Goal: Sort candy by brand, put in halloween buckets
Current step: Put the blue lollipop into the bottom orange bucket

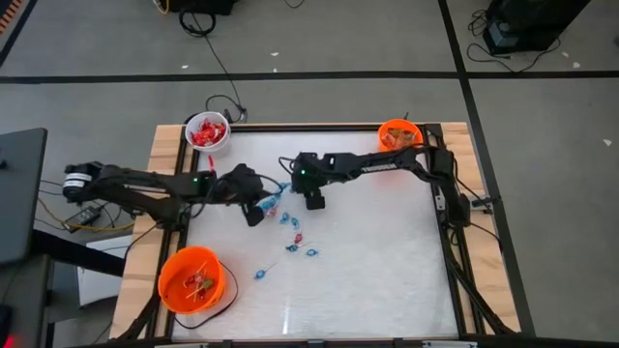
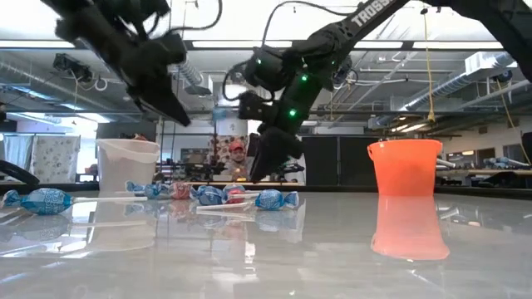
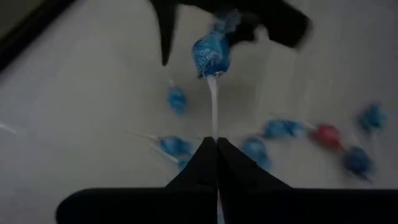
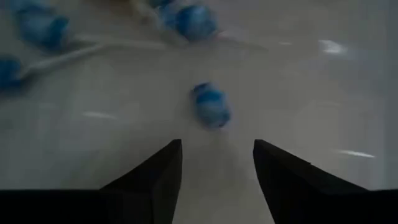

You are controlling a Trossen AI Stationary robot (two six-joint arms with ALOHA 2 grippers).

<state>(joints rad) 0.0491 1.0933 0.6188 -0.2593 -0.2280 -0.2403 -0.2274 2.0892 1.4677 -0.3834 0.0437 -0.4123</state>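
Left gripper [image 3: 214, 149] is pinching a blue-wrapped lollipop [image 3: 210, 56] by its white stick; right gripper [image 4: 217, 162] is hanging spread at its 3 o'clock. Advice: keep the stick vertical in transit.

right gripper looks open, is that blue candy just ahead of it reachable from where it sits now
Probably yes. In the right wrist view the right gripper is open, with the blue candy lying alone on the bare table just ahead of the gap. Nothing sits between them; the other blue pieces lie farther off.
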